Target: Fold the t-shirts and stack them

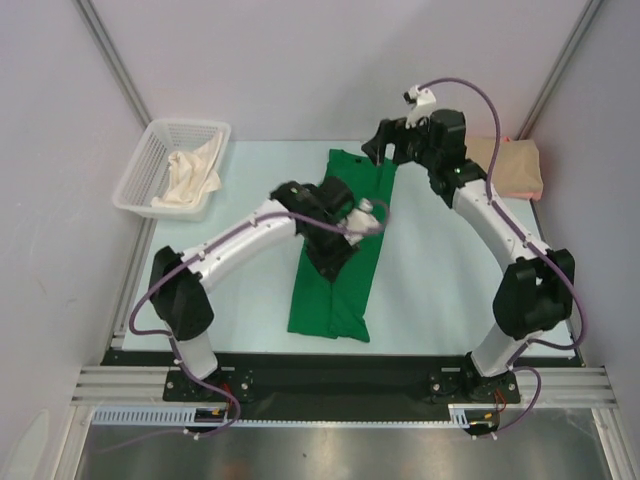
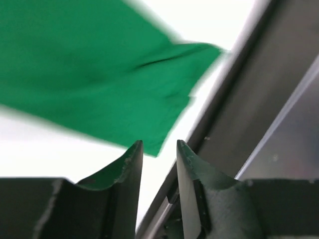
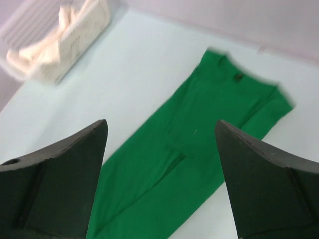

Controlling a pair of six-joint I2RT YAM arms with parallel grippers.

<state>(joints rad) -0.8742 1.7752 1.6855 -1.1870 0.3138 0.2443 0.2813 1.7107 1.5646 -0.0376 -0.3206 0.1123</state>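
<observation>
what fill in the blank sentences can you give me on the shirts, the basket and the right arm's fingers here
1. The long folded t-shirt in the middle of the table is ____ in colour.
2. The white basket stands at the table's far ____ corner.
3. The right fingers stand wide ____, gripping nothing.
4. The tan t-shirt lies on the table's far ____ side.
Missing words: green; left; open; right.

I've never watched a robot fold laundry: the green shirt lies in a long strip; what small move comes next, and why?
Probably lower the open right gripper to pinch the far end of the green shirt: the strip is not yet folded short, and that gripper hovers empty there.
</observation>
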